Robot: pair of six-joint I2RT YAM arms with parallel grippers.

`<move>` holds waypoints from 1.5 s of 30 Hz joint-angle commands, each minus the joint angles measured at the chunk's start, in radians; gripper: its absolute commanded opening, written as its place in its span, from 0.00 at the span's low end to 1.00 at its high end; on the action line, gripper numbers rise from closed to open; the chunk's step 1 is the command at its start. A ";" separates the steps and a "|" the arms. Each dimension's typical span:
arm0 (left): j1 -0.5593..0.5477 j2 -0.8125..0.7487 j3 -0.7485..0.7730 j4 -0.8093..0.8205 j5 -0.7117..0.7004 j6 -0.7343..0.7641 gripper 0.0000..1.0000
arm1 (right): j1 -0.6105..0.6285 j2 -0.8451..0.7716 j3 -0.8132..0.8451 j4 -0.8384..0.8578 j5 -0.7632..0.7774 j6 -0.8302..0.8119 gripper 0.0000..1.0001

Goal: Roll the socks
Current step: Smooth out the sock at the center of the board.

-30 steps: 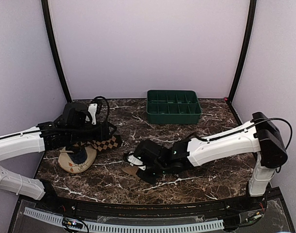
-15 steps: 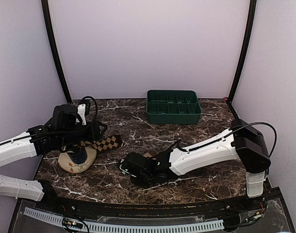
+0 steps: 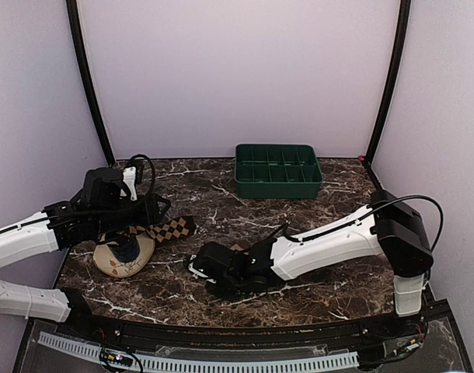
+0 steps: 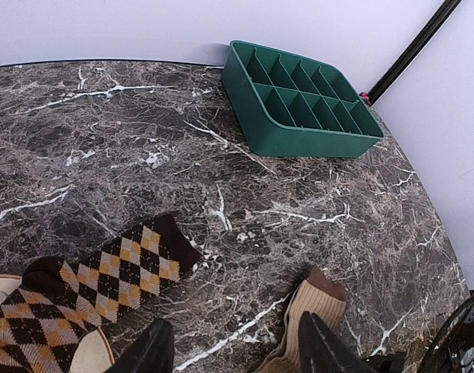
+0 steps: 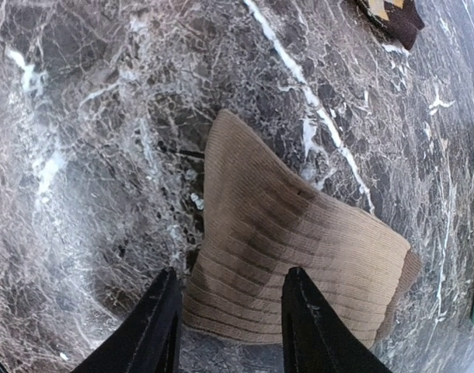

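A diamond-check sock (image 3: 172, 229) (image 4: 105, 276) lies on the marble table, its left end draped onto the cream dish (image 3: 113, 263). My left gripper (image 3: 159, 208) (image 4: 233, 353) hangs open above the table between that sock and the tan sock (image 4: 318, 307), holding nothing. The tan sock (image 5: 291, 249) lies flat near the front centre. In the top view only a brown bit of the tan sock (image 3: 238, 247) shows behind my right gripper (image 3: 210, 268). My right gripper (image 5: 233, 330) is low over the sock's ribbed near edge, jaws apart and straddling part of it.
A green divided tray (image 3: 277, 171) (image 4: 299, 101) stands at the back centre. The cream dish holds a dark blue cup (image 3: 129, 249) at the left front. Black frame posts (image 3: 88, 85) and lilac walls close in the sides.
My right arm has moved slightly left and down, its gripper still over the tan sock. My left arm has moved slightly left.
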 commanded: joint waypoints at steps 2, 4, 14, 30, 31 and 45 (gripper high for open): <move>0.007 -0.002 -0.019 0.033 0.038 0.015 0.57 | -0.063 -0.132 -0.098 0.195 -0.045 0.136 0.37; 0.008 0.005 -0.018 0.040 0.058 0.028 0.56 | -0.087 -0.189 -0.167 0.294 -0.080 0.193 0.34; -0.010 0.076 -0.096 0.219 0.392 0.088 0.51 | -0.216 -0.315 -0.409 0.586 -0.224 0.483 0.21; -0.180 0.380 -0.046 0.259 0.446 0.231 0.31 | -0.395 -0.191 -0.610 1.129 -0.574 0.863 0.11; -0.185 0.398 -0.034 0.254 0.440 0.238 0.31 | -0.397 -0.177 -0.606 1.137 -0.579 0.871 0.11; -0.217 0.597 0.095 0.147 0.365 0.263 0.26 | -0.441 -0.075 -0.587 1.139 -0.602 0.916 0.09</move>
